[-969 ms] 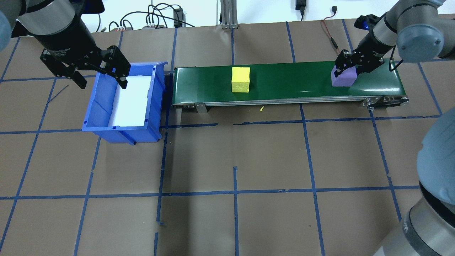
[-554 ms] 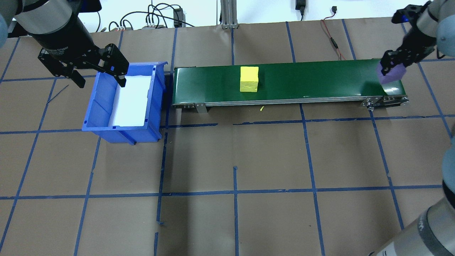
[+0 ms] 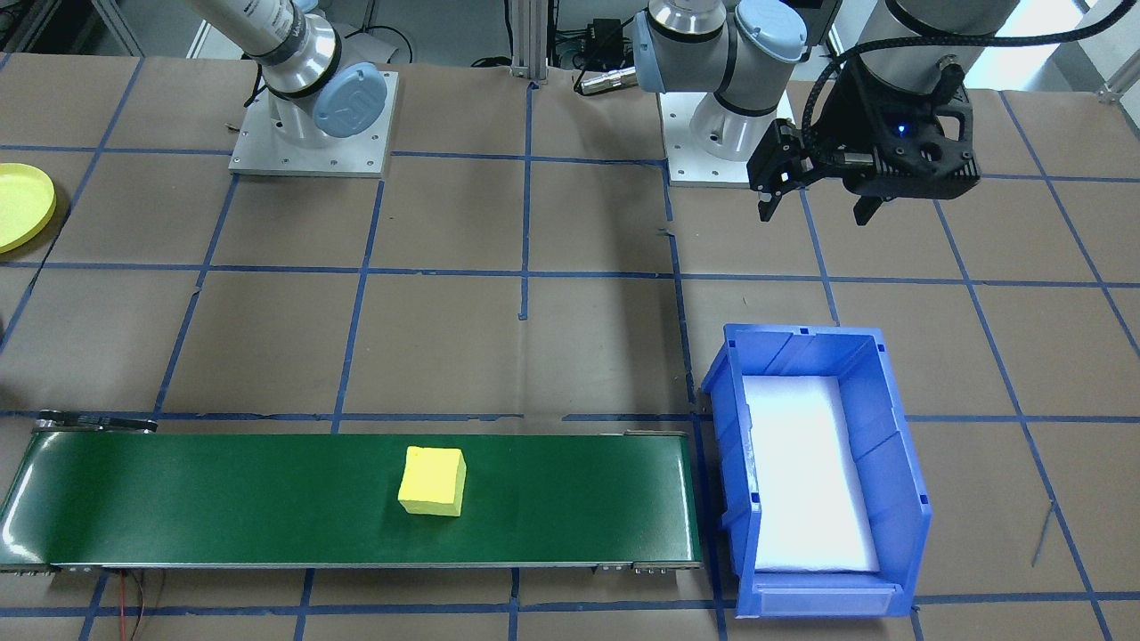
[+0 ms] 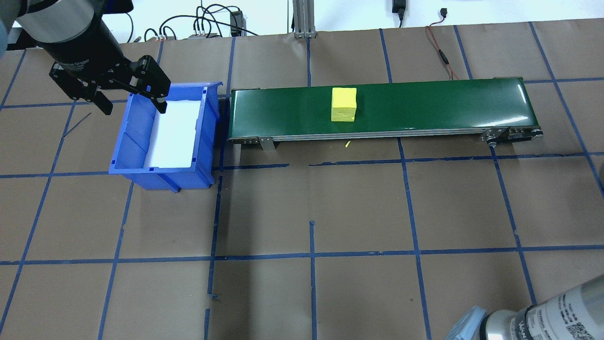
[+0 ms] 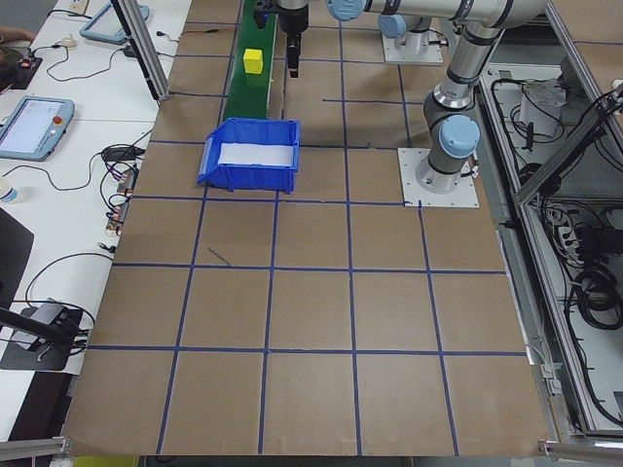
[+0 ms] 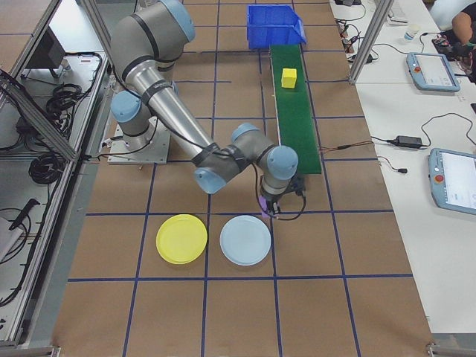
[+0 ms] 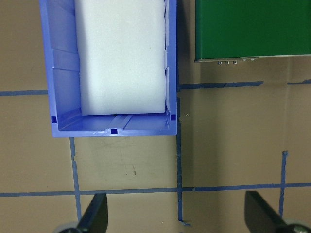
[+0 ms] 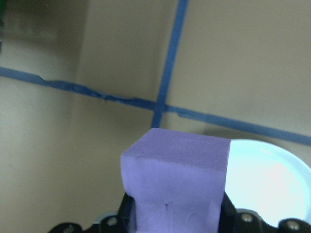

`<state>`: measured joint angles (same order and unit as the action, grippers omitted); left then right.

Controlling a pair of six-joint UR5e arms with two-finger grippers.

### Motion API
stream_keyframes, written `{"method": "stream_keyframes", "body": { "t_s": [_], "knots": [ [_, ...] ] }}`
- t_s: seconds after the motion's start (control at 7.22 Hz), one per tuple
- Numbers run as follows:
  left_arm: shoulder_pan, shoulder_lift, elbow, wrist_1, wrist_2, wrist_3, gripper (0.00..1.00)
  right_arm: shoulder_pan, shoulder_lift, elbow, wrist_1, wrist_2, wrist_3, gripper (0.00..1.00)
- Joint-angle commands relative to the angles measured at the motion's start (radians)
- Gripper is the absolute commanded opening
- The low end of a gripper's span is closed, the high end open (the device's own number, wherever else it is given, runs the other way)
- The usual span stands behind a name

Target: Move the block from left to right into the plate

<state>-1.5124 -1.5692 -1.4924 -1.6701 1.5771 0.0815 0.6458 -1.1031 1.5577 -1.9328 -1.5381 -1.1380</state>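
Observation:
A purple block [image 8: 177, 174] is held in my right gripper [image 6: 270, 209], which is shut on it low over the table, off the belt's right end. A pale blue plate [image 6: 245, 239] lies just beyond it and shows at the lower right of the right wrist view. The yellow plate [image 6: 181, 238] lies next to the pale one, farther from the gripper. A yellow block [image 4: 343, 104] rides on the green conveyor belt [image 4: 424, 101]. My left gripper [image 4: 135, 109] hangs open and empty high above the table just off the near side of the blue bin [image 4: 130, 141].
The blue bin has a white foam liner [image 4: 174, 134] and stands against the belt's left end. Cables [image 4: 439, 47] run behind the belt. Operator tablets [image 6: 428, 71] lie on a side bench. Blue tape lines grid the brown table.
My right gripper lifted the purple block off the belt's right end and carried it out of the overhead view. The yellow block rode further right on the belt. The left gripper barely moved.

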Motion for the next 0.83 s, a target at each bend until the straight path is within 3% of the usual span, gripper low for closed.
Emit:
{"method": "stream_keyframes", "body": {
  "t_s": [0.0, 0.28, 0.69],
  "knots": [
    [0.001, 0.0, 0.0, 0.001, 0.004, 0.0, 1.0, -0.132, 0.055, 0.013, 0.018, -0.002, -0.116, 0.35],
    [0.0, 0.0, 0.001, 0.0, 0.006, 0.0, 1.0, -0.133, 0.058, 0.001, 0.018, 0.025, -0.111, 0.99],
    [0.0, 0.0, 0.004, 0.0, 0.003, 0.0, 1.0, -0.123, 0.022, -0.005, 0.009, 0.033, -0.111, 1.0]
  ]
}}
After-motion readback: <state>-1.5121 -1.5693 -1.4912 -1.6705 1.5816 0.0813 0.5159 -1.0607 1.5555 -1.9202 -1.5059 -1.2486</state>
